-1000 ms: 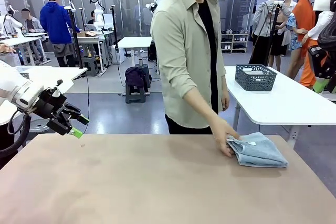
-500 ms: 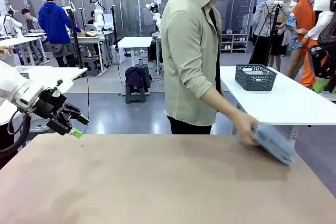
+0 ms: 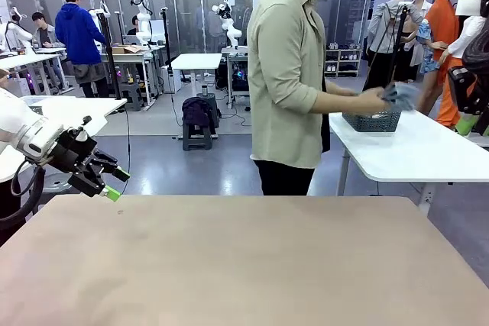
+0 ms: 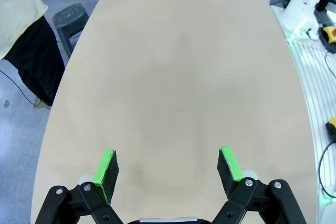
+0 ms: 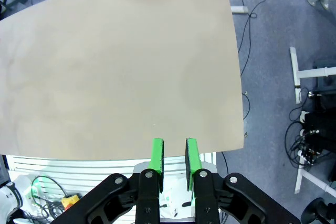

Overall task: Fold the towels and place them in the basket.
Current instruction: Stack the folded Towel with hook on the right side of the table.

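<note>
Grey-blue towel in person's hand over dark mesh basket on white side table. Tan table bare. Left gripper spread wide; right gripper nearly pinched together, holding nothing. No readable text.

Towel off table, above basket

Counter: surface unobstructed across its whole width. Left tool: held above the left end. Far edge: occupied by a person, turned toward the basket behind.
</note>
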Robot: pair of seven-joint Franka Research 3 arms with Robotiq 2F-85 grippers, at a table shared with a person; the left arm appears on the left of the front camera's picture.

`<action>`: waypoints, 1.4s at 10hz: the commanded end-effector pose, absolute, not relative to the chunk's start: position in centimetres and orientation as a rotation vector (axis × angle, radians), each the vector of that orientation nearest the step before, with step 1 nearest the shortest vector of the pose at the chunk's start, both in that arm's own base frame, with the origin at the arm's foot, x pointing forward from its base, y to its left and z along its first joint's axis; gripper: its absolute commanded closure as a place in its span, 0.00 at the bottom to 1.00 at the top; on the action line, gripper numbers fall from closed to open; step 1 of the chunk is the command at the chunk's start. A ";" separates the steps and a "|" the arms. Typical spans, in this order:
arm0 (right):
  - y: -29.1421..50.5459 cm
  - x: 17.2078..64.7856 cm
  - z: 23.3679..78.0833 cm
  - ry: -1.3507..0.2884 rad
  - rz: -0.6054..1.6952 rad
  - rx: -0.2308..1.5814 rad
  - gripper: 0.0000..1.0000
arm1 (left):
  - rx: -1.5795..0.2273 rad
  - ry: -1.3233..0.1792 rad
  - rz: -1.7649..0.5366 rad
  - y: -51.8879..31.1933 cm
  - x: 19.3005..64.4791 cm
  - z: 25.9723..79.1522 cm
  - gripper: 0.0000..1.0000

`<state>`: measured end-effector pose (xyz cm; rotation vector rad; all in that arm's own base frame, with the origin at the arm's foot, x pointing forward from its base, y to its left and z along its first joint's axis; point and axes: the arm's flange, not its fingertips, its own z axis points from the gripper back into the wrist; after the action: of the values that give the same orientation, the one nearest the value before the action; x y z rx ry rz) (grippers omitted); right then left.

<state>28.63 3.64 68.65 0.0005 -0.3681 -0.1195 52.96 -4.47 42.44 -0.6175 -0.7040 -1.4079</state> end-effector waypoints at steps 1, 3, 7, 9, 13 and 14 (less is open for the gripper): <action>3.5 28.8 68.7 -0.367 -0.131 0.006 0.76 | -0.612 -0.701 -1.416 -4.4 52.8 42.6 0.04; 3.5 28.8 68.7 -0.367 -0.131 0.006 0.76 | -0.612 -0.701 -1.416 -4.4 52.8 42.6 0.04; 3.5 28.8 68.7 -0.367 -0.131 0.006 0.76 | -0.612 -0.701 -1.416 -4.4 52.8 42.6 0.04; 3.5 28.8 68.7 -0.367 -0.131 0.006 0.76 | -0.612 -0.701 -1.416 -4.4 52.8 42.6 0.04; 3.5 28.8 68.7 -0.367 -0.131 0.006 0.76 | -0.612 -0.701 -1.416 -4.4 52.8 42.6 0.04; 3.5 28.8 68.7 -0.367 -0.131 0.006 0.76 | -0.612 -0.701 -1.416 -4.4 52.8 42.6 0.04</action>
<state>28.63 3.64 68.65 0.0005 -0.3681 -0.1195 52.96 -4.47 42.44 -0.6175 -0.7040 -1.4079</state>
